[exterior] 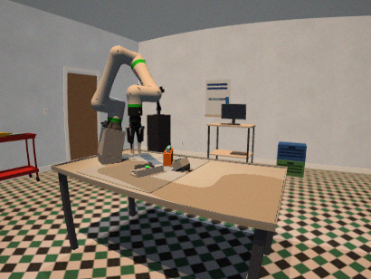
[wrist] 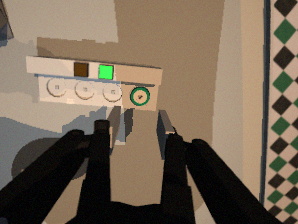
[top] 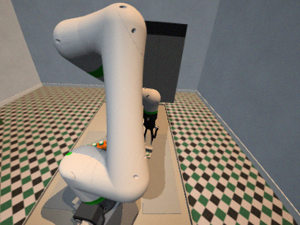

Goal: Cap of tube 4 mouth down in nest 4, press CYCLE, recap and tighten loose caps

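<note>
In the wrist view the cap tray CT (wrist: 95, 82) lies below me. Its three left nests are empty. Nest 4 holds the cap of tube 4 (wrist: 140, 96), a green-rimmed disc lying flat. On the console behind the nests the green lamp (wrist: 105, 72) is lit and the amber lamp (wrist: 80, 69) is dark. My gripper (wrist: 139, 118) hangs above the tray, its fingers narrowed with a gap and nothing between them, just short of the cap. It also shows in the top view (top: 151, 136) and the exterior view (exterior: 135, 142). The orange decapping station DS (exterior: 168, 156) stands beyond the tray.
A grey key box (exterior: 182, 164) sits next to the decapping station. My own arm (top: 121, 102) hides much of the table in the top view. The table's right edge (wrist: 265, 110) runs along the checkered floor.
</note>
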Tool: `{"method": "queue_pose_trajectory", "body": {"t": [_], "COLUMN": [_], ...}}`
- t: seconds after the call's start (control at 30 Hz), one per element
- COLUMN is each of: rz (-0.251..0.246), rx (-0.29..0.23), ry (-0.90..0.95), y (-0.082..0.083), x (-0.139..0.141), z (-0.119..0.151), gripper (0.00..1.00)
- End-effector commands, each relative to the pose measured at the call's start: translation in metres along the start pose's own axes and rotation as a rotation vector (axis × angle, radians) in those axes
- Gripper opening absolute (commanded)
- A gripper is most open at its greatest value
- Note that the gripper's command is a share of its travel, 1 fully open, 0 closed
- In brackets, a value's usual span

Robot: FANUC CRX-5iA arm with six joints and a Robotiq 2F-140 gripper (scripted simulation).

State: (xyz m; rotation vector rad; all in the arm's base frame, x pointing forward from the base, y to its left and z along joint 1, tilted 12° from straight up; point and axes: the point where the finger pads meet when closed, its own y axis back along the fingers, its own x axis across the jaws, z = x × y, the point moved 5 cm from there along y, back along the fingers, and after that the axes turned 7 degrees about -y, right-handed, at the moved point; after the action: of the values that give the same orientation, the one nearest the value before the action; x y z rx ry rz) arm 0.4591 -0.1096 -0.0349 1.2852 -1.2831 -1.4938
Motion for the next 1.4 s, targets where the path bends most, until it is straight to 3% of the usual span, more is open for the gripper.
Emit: {"method": "queue_pose_trajectory", "body": {"t": [0.0,0.27,0.33,0.77,1.37], "rz": [0.0,0.0,0.0,0.0,0.0], "rx": [0.001,0.001,0.001,0.001,0.001], "ry": [0.0,0.0,0.0,0.0,0.0], "y": [-0.016,-0.056,-0.056,-0.121,-0.126], "x": [0.0,0.0,0.0,0.0,0.0], "z": [0.0,-0.001,-0.001,-0.001,0.0], "gripper": [0.29,0.29,0.29,0.29,0.29]}}
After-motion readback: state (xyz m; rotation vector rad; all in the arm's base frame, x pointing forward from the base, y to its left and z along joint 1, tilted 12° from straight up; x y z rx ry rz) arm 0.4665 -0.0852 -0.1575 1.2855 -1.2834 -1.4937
